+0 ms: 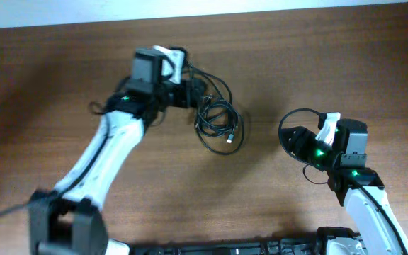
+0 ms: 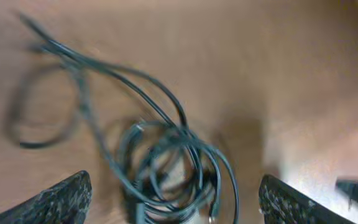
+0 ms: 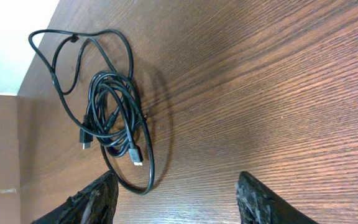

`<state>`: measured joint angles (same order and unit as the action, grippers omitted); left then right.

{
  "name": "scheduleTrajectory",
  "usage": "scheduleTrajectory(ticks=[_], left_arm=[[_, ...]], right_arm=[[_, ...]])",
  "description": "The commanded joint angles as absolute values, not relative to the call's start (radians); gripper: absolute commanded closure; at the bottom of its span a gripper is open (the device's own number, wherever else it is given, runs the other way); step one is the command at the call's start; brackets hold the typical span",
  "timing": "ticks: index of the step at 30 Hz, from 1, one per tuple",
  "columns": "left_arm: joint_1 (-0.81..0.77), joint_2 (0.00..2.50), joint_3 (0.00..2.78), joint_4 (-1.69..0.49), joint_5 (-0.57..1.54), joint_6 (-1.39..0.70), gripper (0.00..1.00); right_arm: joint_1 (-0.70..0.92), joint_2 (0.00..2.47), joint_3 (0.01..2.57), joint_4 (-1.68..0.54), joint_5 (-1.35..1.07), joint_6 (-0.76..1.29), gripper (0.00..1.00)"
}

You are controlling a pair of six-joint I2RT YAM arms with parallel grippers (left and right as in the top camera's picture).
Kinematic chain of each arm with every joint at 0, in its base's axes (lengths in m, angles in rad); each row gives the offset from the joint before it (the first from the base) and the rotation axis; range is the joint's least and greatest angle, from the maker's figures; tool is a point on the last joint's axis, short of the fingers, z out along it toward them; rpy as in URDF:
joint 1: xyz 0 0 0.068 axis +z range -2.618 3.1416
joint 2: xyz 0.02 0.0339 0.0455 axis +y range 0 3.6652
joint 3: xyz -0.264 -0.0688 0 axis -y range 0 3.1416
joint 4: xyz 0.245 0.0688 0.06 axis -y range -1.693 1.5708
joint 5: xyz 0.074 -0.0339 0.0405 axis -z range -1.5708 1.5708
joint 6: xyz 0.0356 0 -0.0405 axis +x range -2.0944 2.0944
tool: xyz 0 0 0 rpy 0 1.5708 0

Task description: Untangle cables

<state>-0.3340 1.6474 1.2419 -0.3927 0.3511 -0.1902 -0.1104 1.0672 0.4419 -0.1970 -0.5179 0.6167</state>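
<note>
A bundle of thin black cables [image 1: 218, 122] lies coiled and tangled on the wooden table, with a light connector end [image 1: 230, 137] at its lower right. My left gripper [image 1: 193, 93] hovers at the bundle's upper left edge. In the blurred left wrist view the coil [image 2: 173, 162] lies between and ahead of the open jaws [image 2: 176, 208], which hold nothing. My right gripper [image 1: 294, 142] is off to the right, apart from the bundle. In the right wrist view its jaws [image 3: 176, 199] are open over bare wood, and the bundle [image 3: 110, 118] with its plug [image 3: 135, 154] lies ahead.
The brown wooden table [image 1: 275, 64] ends at a pale edge along the far side [image 1: 261, 6]. A thin black loop [image 1: 289, 117] arcs around my right wrist; I cannot tell whether it is a task cable or the arm's own wiring.
</note>
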Motion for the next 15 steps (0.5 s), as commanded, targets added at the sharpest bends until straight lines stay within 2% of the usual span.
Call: scheduleTrajectory(ticks=[1, 4, 9, 11, 14, 15], left_arm=[[-0.419, 1.779, 1.235, -0.356, 0.351, -0.018, 0.24], [-0.495, 1.856, 1.235, -0.341, 0.237, 0.028, 0.39], [-0.51, 1.953, 1.235, -0.323, 0.122, 0.027, 0.41], [-0.511, 1.983, 1.235, -0.323, 0.122, 0.027, 0.54], [-0.511, 1.984, 1.235, -0.296, 0.123, 0.027, 0.63], [-0.511, 1.984, 1.235, -0.288, 0.123, 0.027, 0.62]], right_arm=[[-0.104, 1.073, 0.444, -0.205, -0.524, 0.606, 0.41], [-0.104, 1.073, 0.444, -0.205, -0.524, 0.606, 0.4], [-0.104, 1.073, 0.444, -0.205, -0.524, 0.606, 0.4], [-0.104, 1.073, 0.444, -0.206, -0.524, 0.606, 0.4], [-0.104, 1.073, 0.444, -0.205, -0.548, 0.606, 0.4], [-0.104, 1.073, 0.444, -0.206, -0.559, 0.606, 0.4]])
